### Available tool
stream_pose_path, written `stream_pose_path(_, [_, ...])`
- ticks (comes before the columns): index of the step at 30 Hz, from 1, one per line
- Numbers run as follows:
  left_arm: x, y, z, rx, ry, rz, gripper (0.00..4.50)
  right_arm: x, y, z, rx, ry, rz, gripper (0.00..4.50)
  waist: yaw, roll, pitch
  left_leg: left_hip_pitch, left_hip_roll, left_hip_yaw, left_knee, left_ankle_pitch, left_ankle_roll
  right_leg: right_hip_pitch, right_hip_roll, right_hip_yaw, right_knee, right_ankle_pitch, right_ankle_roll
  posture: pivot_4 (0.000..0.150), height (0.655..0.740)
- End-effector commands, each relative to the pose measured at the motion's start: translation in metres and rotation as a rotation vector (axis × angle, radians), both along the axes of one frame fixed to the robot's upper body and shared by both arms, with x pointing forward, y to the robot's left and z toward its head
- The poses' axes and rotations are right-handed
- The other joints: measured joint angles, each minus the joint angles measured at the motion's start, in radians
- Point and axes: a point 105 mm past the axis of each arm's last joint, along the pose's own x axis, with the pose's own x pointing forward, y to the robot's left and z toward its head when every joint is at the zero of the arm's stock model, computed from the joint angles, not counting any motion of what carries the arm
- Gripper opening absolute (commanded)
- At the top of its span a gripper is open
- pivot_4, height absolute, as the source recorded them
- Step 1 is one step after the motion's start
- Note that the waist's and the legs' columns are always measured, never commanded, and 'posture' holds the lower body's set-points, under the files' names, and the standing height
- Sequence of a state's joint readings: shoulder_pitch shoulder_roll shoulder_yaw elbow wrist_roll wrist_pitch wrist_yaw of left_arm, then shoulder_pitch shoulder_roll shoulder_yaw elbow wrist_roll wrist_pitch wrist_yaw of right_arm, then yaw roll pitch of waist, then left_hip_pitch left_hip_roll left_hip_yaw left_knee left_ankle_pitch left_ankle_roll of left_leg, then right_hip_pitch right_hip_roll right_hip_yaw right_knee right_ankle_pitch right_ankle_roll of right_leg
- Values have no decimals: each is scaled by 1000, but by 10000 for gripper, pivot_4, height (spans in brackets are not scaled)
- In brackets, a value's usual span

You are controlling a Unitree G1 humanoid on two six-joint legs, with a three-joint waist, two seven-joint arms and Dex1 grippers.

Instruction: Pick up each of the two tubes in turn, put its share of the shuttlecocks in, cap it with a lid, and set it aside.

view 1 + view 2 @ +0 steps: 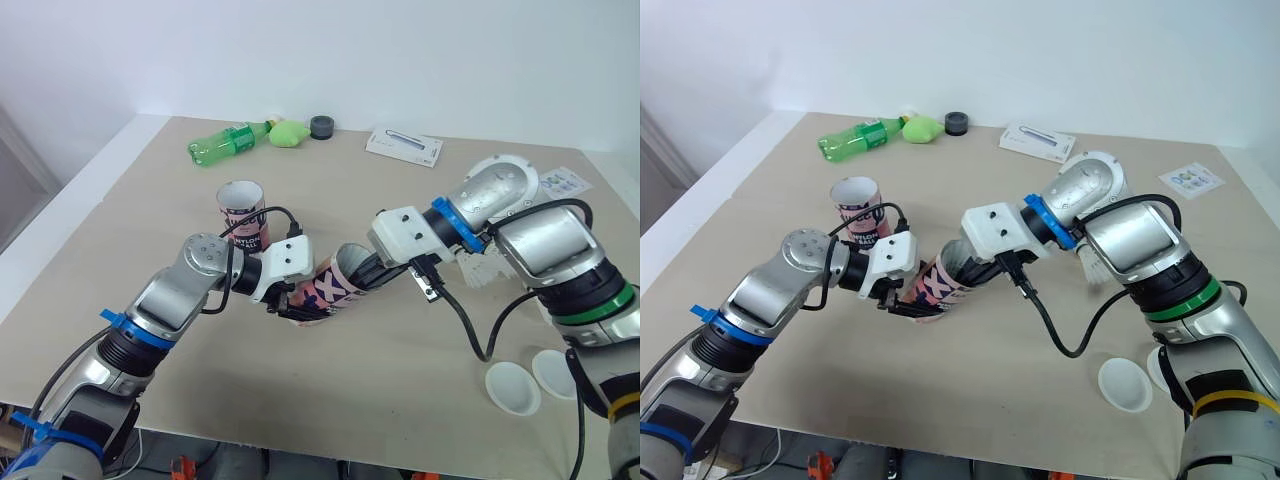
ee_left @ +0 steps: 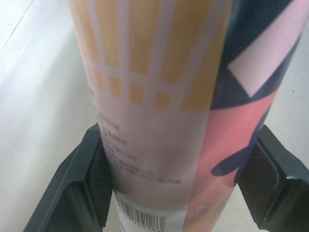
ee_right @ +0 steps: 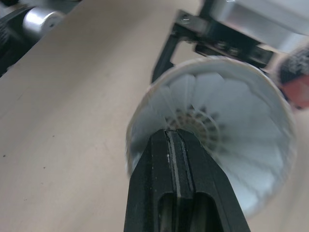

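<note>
Tube one (image 1: 327, 289), pink with dark and white print, is clear of the table (image 1: 350, 400) and tilted, with its open mouth towards the robot's right. The left gripper (image 2: 179, 193) is clamped across its lower body, one black finger (image 2: 91, 179) pressed to each side of the wall. The right gripper (image 3: 176, 133) meets the tube's mouth end-on. Its two fingers are pressed together and their tips reach inside the rim to the centre of a white shuttlecock (image 3: 217, 116) whose feathers fan against the inner wall. The second tube (image 1: 242, 210) stands upright on the table just behind the left forearm, open at the top. Two white lids (image 1: 512, 388) lie side by side near the table's front edge on the right, well apart from both tubes.
</note>
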State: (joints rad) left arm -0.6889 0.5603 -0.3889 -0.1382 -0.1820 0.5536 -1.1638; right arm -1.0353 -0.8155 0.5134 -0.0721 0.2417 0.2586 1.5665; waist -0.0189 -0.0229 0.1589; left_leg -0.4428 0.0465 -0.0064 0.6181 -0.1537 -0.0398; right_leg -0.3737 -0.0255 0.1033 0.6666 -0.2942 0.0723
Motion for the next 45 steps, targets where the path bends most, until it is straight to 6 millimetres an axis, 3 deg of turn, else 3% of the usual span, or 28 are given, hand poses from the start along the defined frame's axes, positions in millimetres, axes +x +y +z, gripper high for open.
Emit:
stream_pose_path(1, [1,-2,-6,13,12,16,31312,0,9,-8,-81,-25,85,225,-1,0,0,0,0,0,0,0,0,0,0,0,0,1,-1,1500,7294])
stream_pose_path(9, [2,-1,-7,8,13,28,31312,5,19,-24,-124,-61,109,225,0,0,0,0,0,0,0,0,0,0,0,-1,0,1,-1,1500,7294])
stream_pose_path(18, [3,-1,-7,6,15,26,31312,6,12,23,44,-8,31,225,0,0,0,1,0,-1,0,0,0,1,0,-1,1,1,-2,1500,7294])
stream_pose_path(24, [4,-2,-7,4,16,20,31312,6,0,41,123,37,-21,225,0,0,0,1,0,-1,0,0,0,1,0,-1,1,1,-2,1500,7294])
stream_pose_path(34, [2,-6,-2,-41,-7,12,31312,1,-33,68,265,39,-146,225,5,0,0,0,-1,-1,1,0,0,1,-1,-1,0,1,-2,1500,7294])
stream_pose_path(40, [-23,-22,33,-314,17,-84,31312,-19,-66,91,555,134,-289,225,5,0,2,-3,0,-3,0,0,-1,0,-1,-3,0,0,-2,1500,7294])
stream_pose_path(45, [-33,-27,37,-448,85,-112,31312,-29,-90,86,671,165,-450,225,-1,4,8,-7,0,-6,-1,-1,0,-4,1,-5,1,0,-3,1500,7294])
